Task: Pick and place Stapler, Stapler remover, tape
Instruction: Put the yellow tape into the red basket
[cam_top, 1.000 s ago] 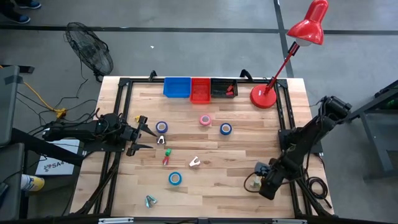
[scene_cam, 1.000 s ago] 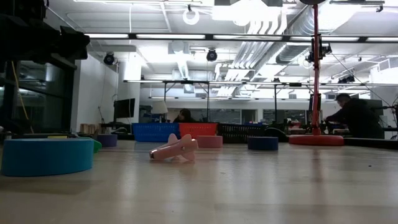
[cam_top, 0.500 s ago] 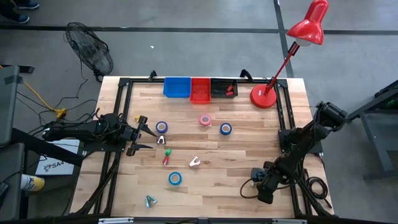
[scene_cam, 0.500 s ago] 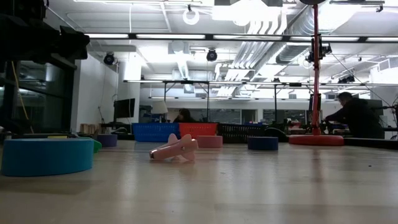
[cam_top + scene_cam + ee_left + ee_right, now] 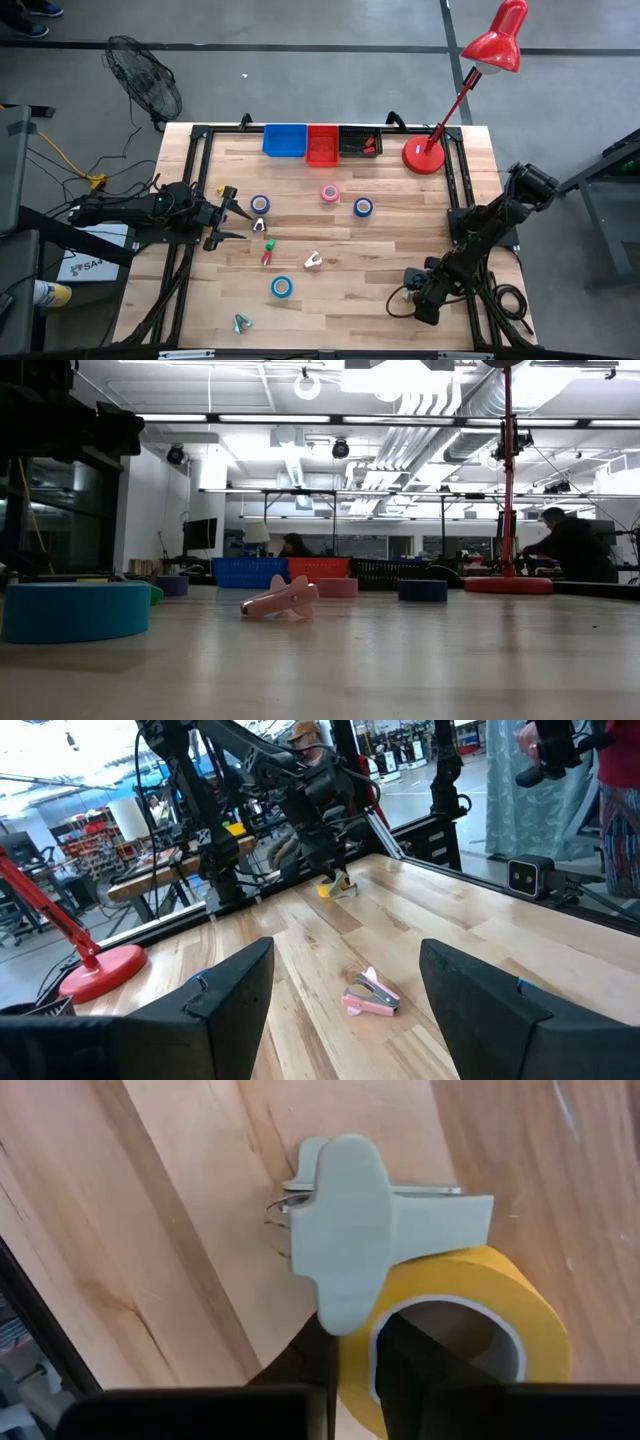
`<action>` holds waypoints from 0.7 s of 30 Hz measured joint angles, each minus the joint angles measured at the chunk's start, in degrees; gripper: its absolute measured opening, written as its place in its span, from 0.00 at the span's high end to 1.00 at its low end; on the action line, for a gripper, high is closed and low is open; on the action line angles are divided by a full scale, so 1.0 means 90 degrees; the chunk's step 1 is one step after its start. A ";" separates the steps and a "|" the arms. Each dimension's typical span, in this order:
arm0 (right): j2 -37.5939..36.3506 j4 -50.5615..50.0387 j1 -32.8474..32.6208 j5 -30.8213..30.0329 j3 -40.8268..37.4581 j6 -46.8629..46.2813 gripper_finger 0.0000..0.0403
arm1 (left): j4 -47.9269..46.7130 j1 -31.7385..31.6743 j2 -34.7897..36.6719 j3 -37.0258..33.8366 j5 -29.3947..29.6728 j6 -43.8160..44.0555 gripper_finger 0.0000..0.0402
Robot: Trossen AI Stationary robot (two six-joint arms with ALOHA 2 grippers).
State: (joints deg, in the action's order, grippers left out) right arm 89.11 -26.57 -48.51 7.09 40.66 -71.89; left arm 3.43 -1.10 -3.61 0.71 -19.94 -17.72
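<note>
Right gripper (image 5: 350,1370) pinched shut on yellow tape (image 5: 470,1320) wall — pale staple remover (image 5: 350,1220) touching roll's far side.

1. Ceiling strip lights (image 5: 300,418) are flooding the room evenly, blowing out to white glare toward 12 o'clock in the low view.
2. The wooden table (image 5: 330,250) is sitting brightly lit from above, with only small soft shadows lying close under the things on it.
3. The red desk lamp (image 5: 497,38) is showing no visible pool of light.
4. The near blue tape roll (image 5: 75,610) at 9 o'clock is looming soft and out of focus.
5. The left wrist view's own fingers (image 5: 225,1010) are sitting dark and blurred.
6. The yellow tape (image 5: 470,1310) is at the lower right of the right wrist view, slightly soft.
</note>
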 joint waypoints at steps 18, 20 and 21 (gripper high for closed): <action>-0.1640 -0.3339 0.1123 -0.0573 0.1475 0.1231 0.92 | -0.0001 0.0000 0.0000 0.0000 0.0017 -0.0001 0.38; -0.1703 -0.3424 0.1647 -0.0777 0.1699 0.1886 0.92 | 0.0000 0.0002 0.0000 0.0000 0.0017 -0.0001 0.38; -0.1710 -0.3420 0.1948 -0.0860 0.1802 0.2228 0.92 | -0.0001 0.0001 0.0000 0.0000 0.0017 -0.0001 0.38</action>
State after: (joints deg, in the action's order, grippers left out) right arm 73.72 -57.35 -30.98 -0.65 56.88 -51.84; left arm 3.42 -1.09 -3.61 0.71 -19.79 -17.72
